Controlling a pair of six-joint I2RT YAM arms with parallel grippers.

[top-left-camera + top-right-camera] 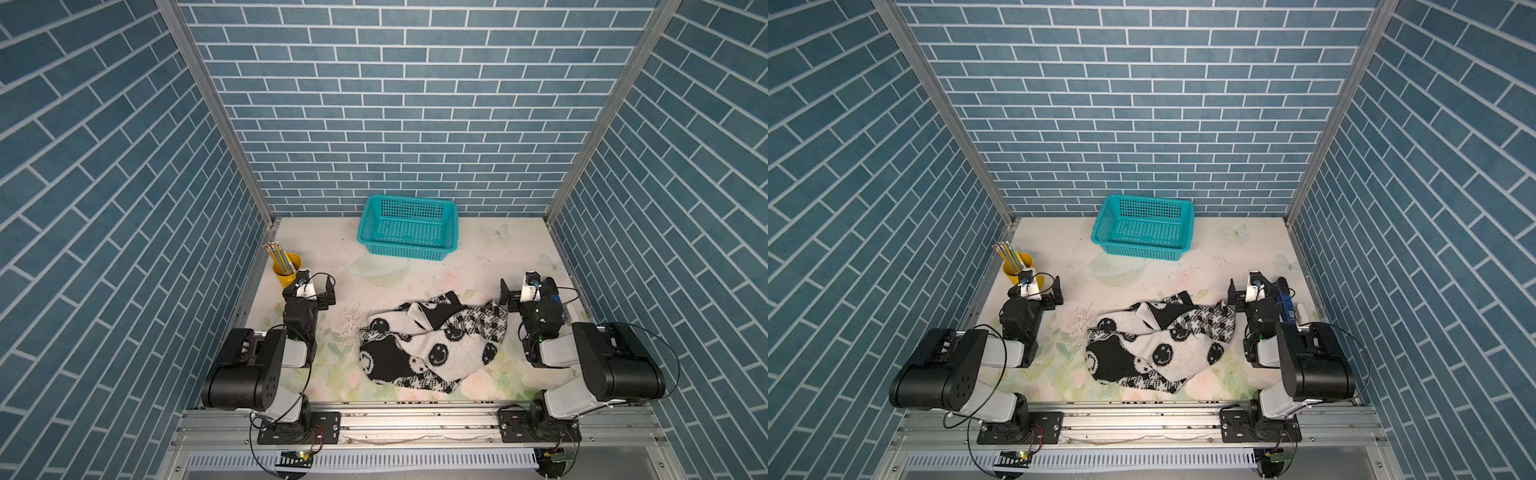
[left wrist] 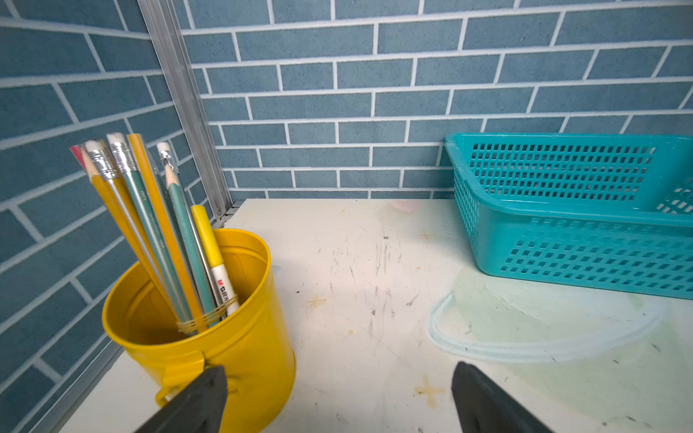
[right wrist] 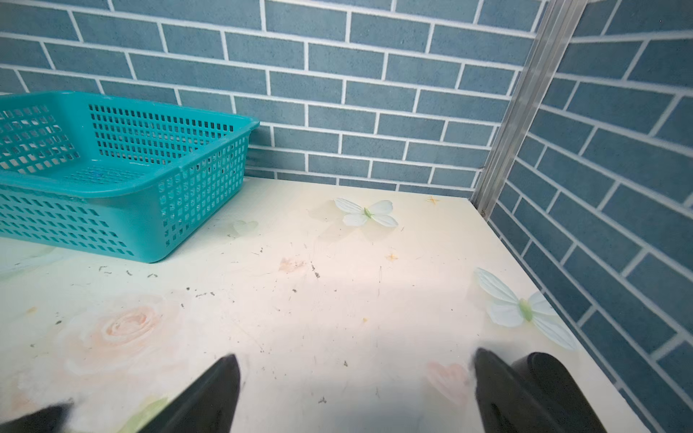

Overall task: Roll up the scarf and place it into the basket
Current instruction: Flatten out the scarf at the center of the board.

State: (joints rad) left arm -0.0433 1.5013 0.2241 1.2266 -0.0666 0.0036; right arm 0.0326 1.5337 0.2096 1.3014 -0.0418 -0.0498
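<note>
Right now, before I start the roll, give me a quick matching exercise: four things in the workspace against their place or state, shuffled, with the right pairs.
Things:
1. scarf
2. basket
3. yellow pencil cup
4. left pincer

Place or state:
A. empty, at the far side
B. open, holding nothing
C. crumpled heap, near centre
D. at the left edge, holding pencils

Pairs: 1-C; 2-A; 3-D; 4-B
</note>
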